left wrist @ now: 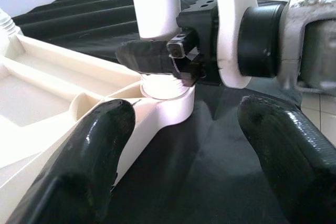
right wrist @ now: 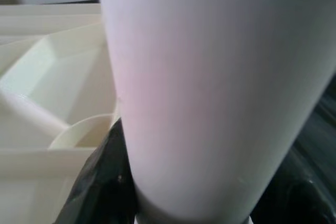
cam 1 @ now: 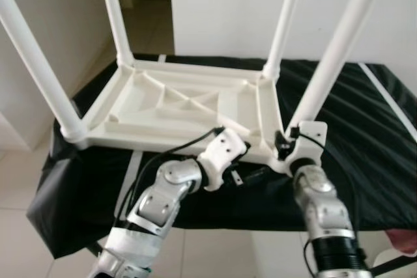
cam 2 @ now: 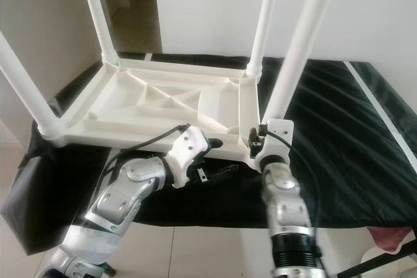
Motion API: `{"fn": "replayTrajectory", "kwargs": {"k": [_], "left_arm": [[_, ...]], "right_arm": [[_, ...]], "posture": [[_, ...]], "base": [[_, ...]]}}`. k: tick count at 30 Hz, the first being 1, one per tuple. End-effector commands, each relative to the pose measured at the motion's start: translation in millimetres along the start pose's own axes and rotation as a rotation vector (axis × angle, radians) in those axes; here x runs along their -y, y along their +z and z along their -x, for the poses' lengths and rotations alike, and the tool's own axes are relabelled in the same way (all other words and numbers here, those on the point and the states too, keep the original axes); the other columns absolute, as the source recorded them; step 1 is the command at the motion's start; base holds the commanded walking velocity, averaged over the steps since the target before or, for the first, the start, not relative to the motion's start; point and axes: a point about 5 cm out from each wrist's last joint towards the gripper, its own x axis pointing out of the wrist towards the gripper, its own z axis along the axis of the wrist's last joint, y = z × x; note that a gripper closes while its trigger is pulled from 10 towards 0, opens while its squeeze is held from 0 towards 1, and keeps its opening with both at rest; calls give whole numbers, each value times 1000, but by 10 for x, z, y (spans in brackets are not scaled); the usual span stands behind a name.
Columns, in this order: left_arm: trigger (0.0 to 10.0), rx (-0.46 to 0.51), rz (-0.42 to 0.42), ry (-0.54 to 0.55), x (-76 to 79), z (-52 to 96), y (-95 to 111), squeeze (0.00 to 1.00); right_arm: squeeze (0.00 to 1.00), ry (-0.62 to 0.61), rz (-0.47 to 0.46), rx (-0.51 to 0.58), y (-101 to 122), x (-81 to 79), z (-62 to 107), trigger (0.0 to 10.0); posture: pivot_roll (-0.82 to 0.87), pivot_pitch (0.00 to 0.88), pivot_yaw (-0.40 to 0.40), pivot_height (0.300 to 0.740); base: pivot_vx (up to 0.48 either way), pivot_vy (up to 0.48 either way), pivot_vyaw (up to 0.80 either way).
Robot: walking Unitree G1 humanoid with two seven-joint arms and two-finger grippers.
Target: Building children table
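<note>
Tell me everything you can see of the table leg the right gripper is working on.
The near-right leg is a smooth white tube, plastic by its look, rising at a slight tilt from the corner socket of the upside-down white tabletop, which lies on a black cloth. Its top runs out of frame. The right gripper is closed around its base just above the socket; one black finger presses against the tube. The left gripper is open just short of that corner, one finger beside the tabletop's edge.
</note>
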Motion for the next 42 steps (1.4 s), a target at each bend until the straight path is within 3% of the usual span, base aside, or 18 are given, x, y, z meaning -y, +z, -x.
{"fn": "replayTrajectory", "kwargs": {"k": [1, 5, 16, 17, 23, 28, 30, 32, 33, 34, 42], "left_arm": [[10000, -4, -6, 52, -31, -6, 6, 0], [10000, 0, -5, 54, -26, -8, 14, 0], [10000, 0, -7, 67, -50, -1, 17, 0], [10000, 0, -6, 65, -40, -4, 16, 0], [10000, -2, -7, 64, -39, -9, 11, 0], [10000, -2, -8, 63, -38, -10, 11, 0], [10000, -4, -9, 63, -40, -7, 5, 0], [10000, -4, -8, 63, -42, -8, 3, 0], [10000, -4, -8, 62, -38, -8, 2, 0], [10000, -5, -9, 60, -37, -10, 0, 0], [10000, -3, -15, 50, -36, -22, 9, 0]], "right_arm": [[0, -168, -10, -78, -153, 75, 3, 10000], [0, -155, -60, -79, -110, -43, -17, 10000], [0, -176, -54, -78, -109, -55, 3, 10000], [1000, -174, -47, -59, -79, -61, -1, 10000], [1000, -133, 9, 43, 43, -15, -9, 10000], [1000, -99, 21, 65, 70, 15, -12, 10000], [1000, 5, 18, 66, 76, 46, -21, 10000], [1000, 22, 25, 70, 78, 61, -23, 10000], [216, 55, 60, 66, 63, 117, -28, 10000], [0, 92, 80, 52, 44, 161, -37, 10000], [0, 342, 135, 40, 64, 274, -110, 10000]], "posture": [[43, 0, -36, 740], [49, 0, -41, 740], [57, 0, -49, 740], [55, 0, -49, 740], [49, 0, -46, 740], [49, 0, -46, 740], [46, 0, -45, 740], [43, 0, -43, 740], [40, 0, -42, 740], [38, 0, -40, 740], [33, 0, -33, 740]], "base": [[0, 0, 0], [0, 0, 0], [0, 0, 0], [0, 0, 0], [0, 0, 0], [0, 0, 0], [0, 0, 0], [0, 0, 0], [0, 0, 0], [0, 0, 0], [0, 0, 0]]}}
